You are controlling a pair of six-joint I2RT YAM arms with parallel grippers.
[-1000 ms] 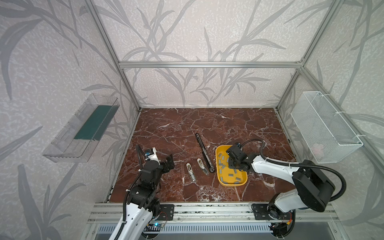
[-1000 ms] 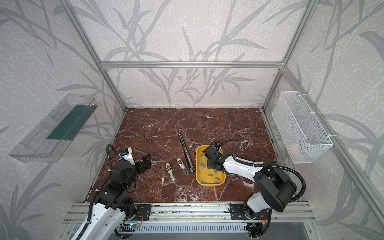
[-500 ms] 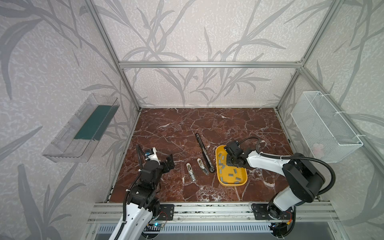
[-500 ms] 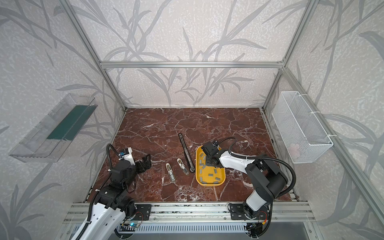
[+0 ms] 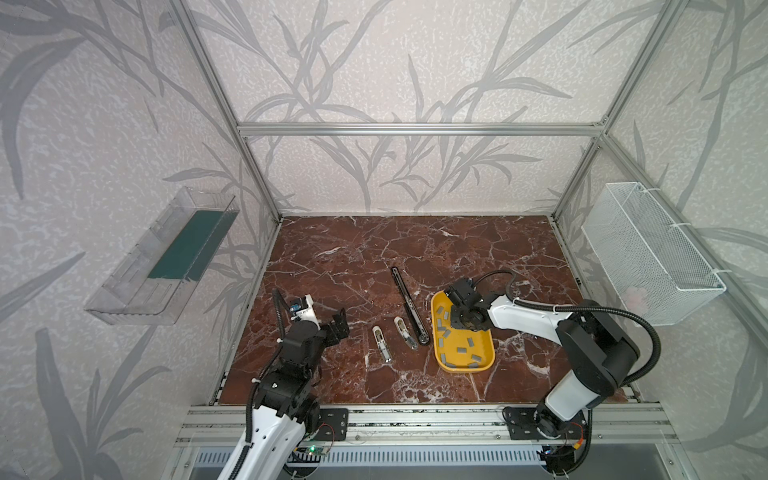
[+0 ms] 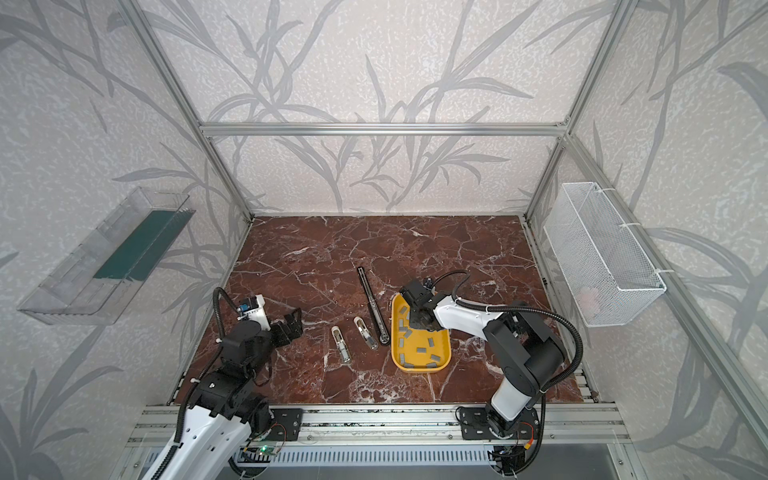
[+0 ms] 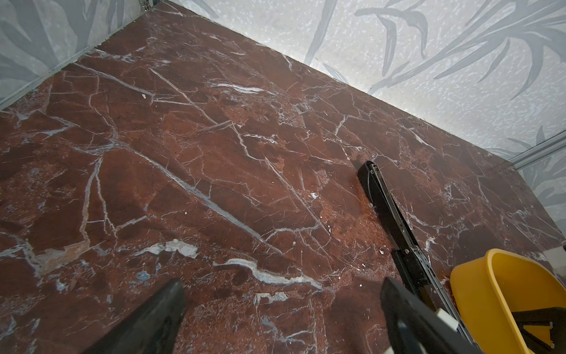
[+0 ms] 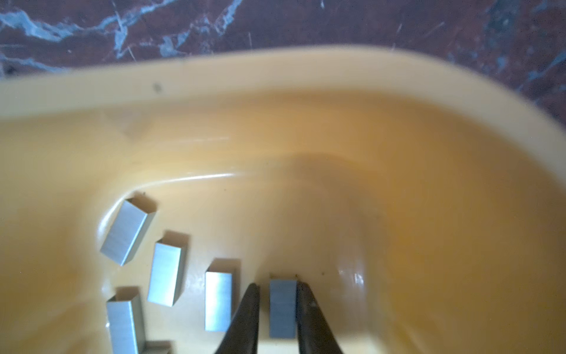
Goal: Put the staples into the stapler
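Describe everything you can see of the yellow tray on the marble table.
The yellow tray is a shallow, oblong dish with rounded corners and a raised rim, seemingly smooth plastic. It lies flat on the marble table, right of the middle, beside a long black stapler. Short grey staples lie scattered over its floor. The right hand reaches into its far end, its fingers either side of one strip; whether they touch the tray itself cannot be told.

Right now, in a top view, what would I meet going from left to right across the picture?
Clear wall bin → left gripper → first cream mini stapler → second cream mini stapler → long black stapler → yellow tray → white wire basket.
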